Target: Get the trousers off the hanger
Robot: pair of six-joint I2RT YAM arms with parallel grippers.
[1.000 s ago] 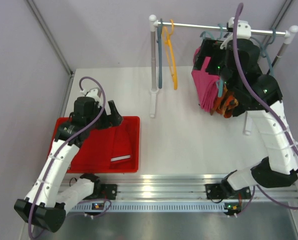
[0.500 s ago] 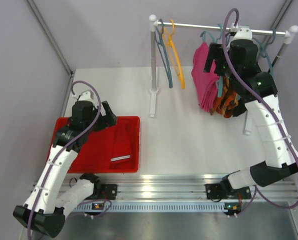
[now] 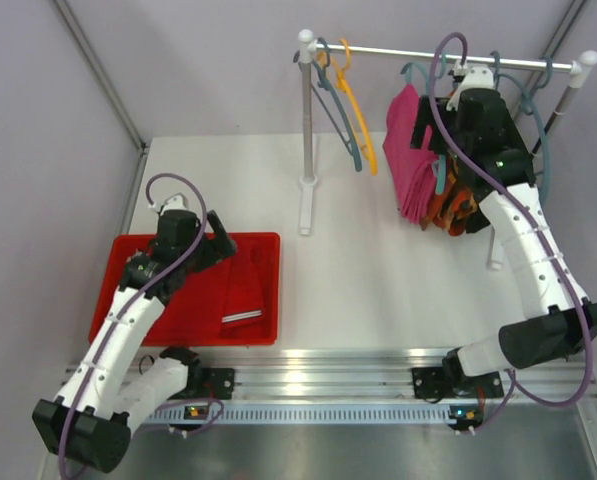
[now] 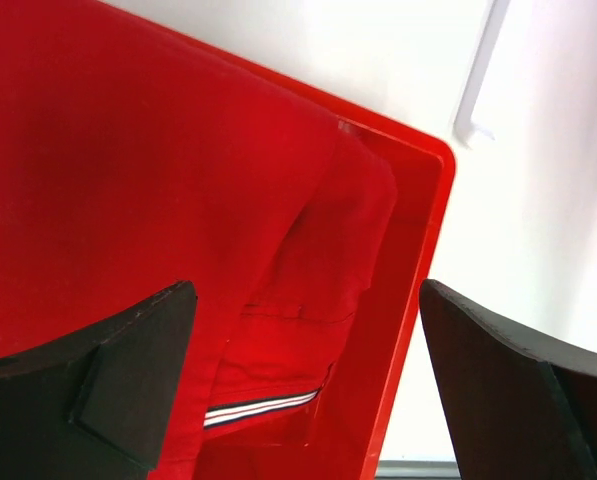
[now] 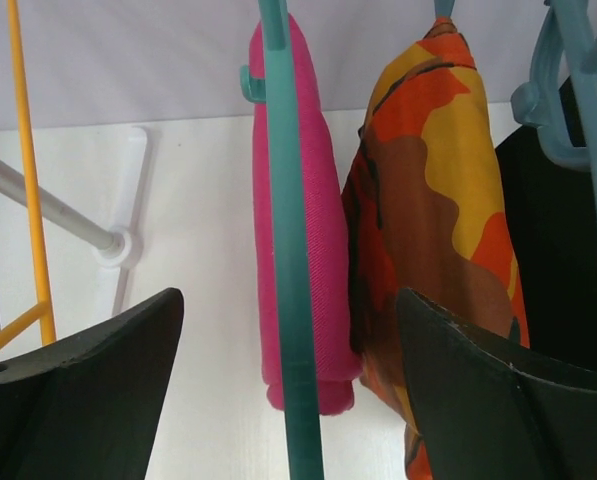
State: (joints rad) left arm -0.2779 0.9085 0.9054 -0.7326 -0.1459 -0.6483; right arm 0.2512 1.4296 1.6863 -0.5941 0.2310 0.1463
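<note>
Hanging from the rail (image 3: 398,50) at the overhead view's upper right, the magenta trousers (image 3: 410,165), orange camouflage trousers (image 5: 438,200) and black trousers (image 5: 543,270) are awaiting removal. The red trousers (image 3: 243,290) are lying in the bin (image 3: 178,237) at lower left. The left gripper (image 4: 306,300) and right gripper (image 5: 288,300) are gaping, fingers apart, gripping nothing.

The white table (image 3: 378,280) holds two things — a red bin (image 3: 275,290) on the left, near the front edge, and a rack (image 3: 306,150) at the back (its two white posts stand well apart).
</note>
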